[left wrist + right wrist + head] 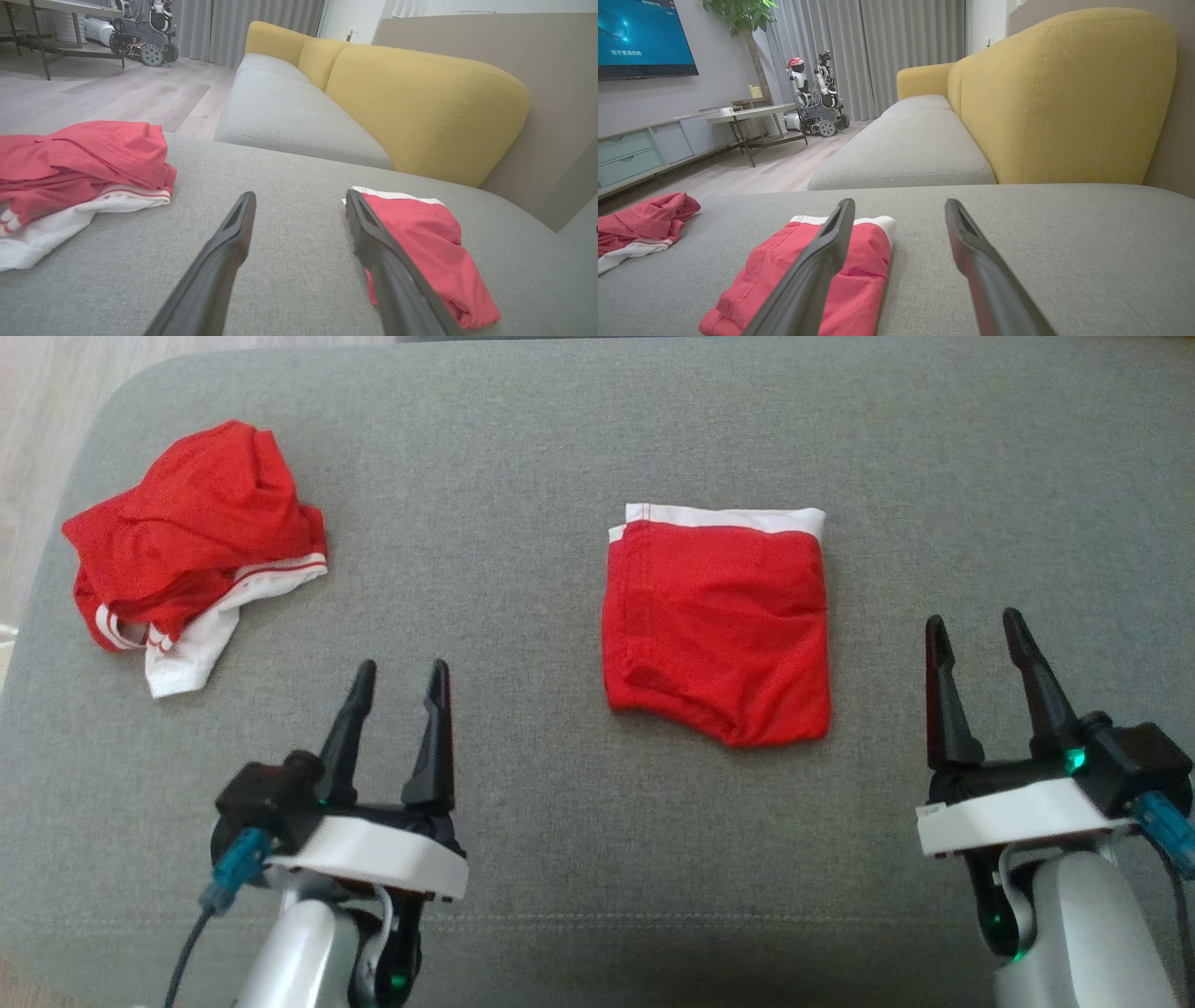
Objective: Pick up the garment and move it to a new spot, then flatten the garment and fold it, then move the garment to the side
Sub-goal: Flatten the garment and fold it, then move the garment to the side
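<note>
A red garment with a white waistband (719,625) lies folded into a neat square in the middle of the grey cushion (560,448). It also shows in the wrist views (430,233) (866,266). A second red and white garment (196,523) (84,158) (644,219) sits crumpled in a heap at the cushion's far left. My left gripper (402,667) (300,196) hovers open between the two, near the front edge. To the right of the folded piece, my right gripper (974,619) (900,203) is open. Neither holds anything.
Yellow backrests (1055,93) rise beyond the cushion, with another grey seat (906,149) alongside. Wooden floor (117,93), a side table (747,112), a parked wheeled robot (817,102) and a TV (640,37) lie off to the left.
</note>
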Available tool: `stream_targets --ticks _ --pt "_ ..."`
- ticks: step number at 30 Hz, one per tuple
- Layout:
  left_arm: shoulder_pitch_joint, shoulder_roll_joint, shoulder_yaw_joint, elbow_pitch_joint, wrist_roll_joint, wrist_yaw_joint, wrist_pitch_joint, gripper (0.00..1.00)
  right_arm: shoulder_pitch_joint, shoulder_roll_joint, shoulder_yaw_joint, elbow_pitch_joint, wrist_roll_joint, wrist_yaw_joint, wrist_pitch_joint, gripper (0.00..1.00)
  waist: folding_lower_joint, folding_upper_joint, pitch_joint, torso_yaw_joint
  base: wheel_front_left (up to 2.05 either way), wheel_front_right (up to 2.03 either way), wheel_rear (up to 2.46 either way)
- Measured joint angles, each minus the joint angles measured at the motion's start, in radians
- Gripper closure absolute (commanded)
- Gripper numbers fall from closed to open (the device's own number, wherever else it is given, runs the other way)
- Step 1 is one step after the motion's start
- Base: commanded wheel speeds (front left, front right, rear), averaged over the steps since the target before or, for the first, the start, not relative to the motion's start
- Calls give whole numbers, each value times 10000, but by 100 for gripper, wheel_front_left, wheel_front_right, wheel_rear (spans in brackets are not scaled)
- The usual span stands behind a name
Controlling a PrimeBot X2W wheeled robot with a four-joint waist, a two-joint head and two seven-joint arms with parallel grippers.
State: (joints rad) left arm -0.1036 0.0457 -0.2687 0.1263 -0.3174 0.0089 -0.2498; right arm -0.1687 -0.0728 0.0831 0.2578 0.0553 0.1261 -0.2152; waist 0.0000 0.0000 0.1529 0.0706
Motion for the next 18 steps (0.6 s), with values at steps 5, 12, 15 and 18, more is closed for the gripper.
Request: stream_targets --ticks 5,12,15,18 --pt "113 2 -61 61 12 -2 0 0 40 63 -6 178 -86 0 -79 0 0 0 -41 -11 0 0 0" --pt "121 2 -58 61 12 -2 0 0 38 121 -4 295 -86 0 -84 0 0 0 -47 37 0 0 0" --pt "120 2 -59 59 12 -2 2 0 37 136 -4 339 -86 0 -82 0 0 0 -32 60 0 0 0" --pt "118 2 -75 40 12 -2 0 0 29 153 -6 426 -100 0 -52 0 0 0 64 94 0 0 0"
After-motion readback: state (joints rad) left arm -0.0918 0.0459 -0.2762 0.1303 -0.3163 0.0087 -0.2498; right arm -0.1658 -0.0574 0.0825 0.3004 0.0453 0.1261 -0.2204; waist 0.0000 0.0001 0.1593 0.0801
